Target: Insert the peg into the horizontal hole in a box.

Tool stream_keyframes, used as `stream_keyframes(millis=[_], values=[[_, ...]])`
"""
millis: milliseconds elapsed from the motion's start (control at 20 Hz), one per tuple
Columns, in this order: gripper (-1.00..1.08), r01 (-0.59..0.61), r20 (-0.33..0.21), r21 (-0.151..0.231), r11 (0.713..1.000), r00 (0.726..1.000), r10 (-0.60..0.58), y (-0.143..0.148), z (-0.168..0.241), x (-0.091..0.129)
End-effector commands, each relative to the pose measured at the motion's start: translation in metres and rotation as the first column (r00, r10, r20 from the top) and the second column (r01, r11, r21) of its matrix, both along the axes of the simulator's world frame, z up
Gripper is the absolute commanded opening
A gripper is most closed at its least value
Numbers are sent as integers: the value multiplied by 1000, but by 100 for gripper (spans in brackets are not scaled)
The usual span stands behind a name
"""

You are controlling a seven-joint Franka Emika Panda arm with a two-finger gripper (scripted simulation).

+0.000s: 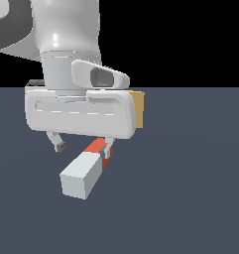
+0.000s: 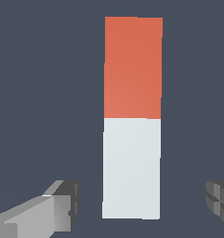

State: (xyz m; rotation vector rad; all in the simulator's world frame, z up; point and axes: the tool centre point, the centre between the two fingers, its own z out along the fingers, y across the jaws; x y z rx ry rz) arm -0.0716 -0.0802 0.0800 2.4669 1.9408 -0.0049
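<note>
Exterior view: hand open above peg, which lies on bench; box behind the hand, mostly hidden. Wrist view: peg between spread fingers, untouched, long axis crosswise to their closing line.

peg: long square bar, grey-white with a red-orange end, lying flat, red end toward the box.
box: tan cube beyond the peg, mostly hidden.
</note>
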Motion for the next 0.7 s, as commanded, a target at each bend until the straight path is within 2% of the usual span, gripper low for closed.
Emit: stream_keyframes(millis=[0, 350, 650], values=[[100, 12, 1, 2, 1000, 1000, -12, -2, -4, -4], [100, 11, 0, 2, 1000, 1000, -11, -2, -9, -4], [100, 13, 0, 3, 1000, 1000, -13, -2, -34, -5]])
